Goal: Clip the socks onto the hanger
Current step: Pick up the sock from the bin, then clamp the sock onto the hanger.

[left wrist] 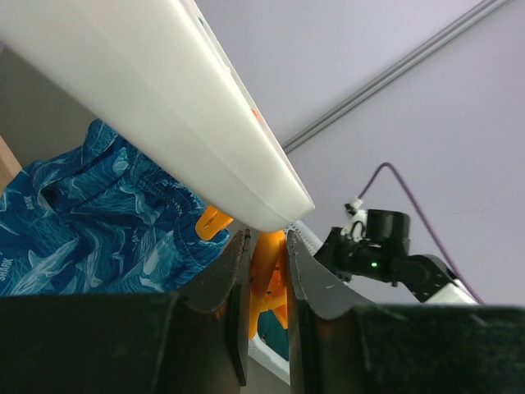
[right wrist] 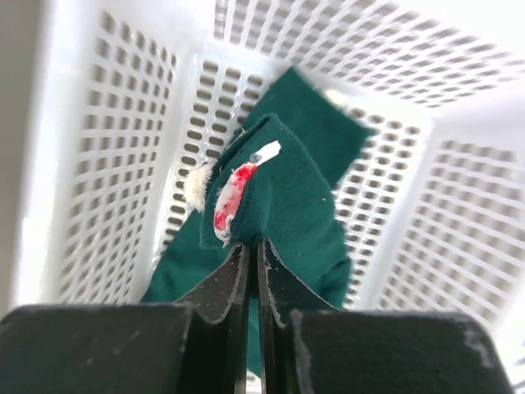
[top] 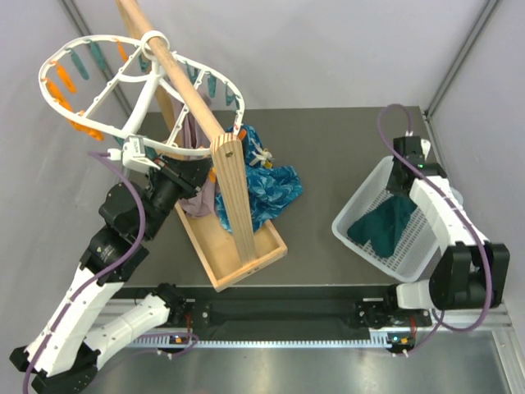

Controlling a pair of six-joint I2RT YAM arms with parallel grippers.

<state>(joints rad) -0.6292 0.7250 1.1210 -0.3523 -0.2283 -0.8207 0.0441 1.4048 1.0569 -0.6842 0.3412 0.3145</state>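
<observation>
**My right gripper (right wrist: 254,244) pinches one of the socks (right wrist: 287,205) in the basket (right wrist: 107,164); my left gripper (left wrist: 267,238) clamps an orange peg (left wrist: 264,275) of the hanger (left wrist: 180,107).**

Nearest, my right fingers are closed to a sliver on a raised fold of dark green fabric beside a red-and-white tag. The rest drapes onto a second green piece on the basket floor. I judge the socks light, limp and not fragile. A thin pinch should hold, but the free end will dangle, so the best hold is close to the edge meant for the peg, leaving that edge exposed. My left fingers squeeze the peg just under the white rim; its mouth is hidden. Beyond it hangs a blue patterned cloth (left wrist: 82,238). The basket sits well apart from the hanger.
</observation>
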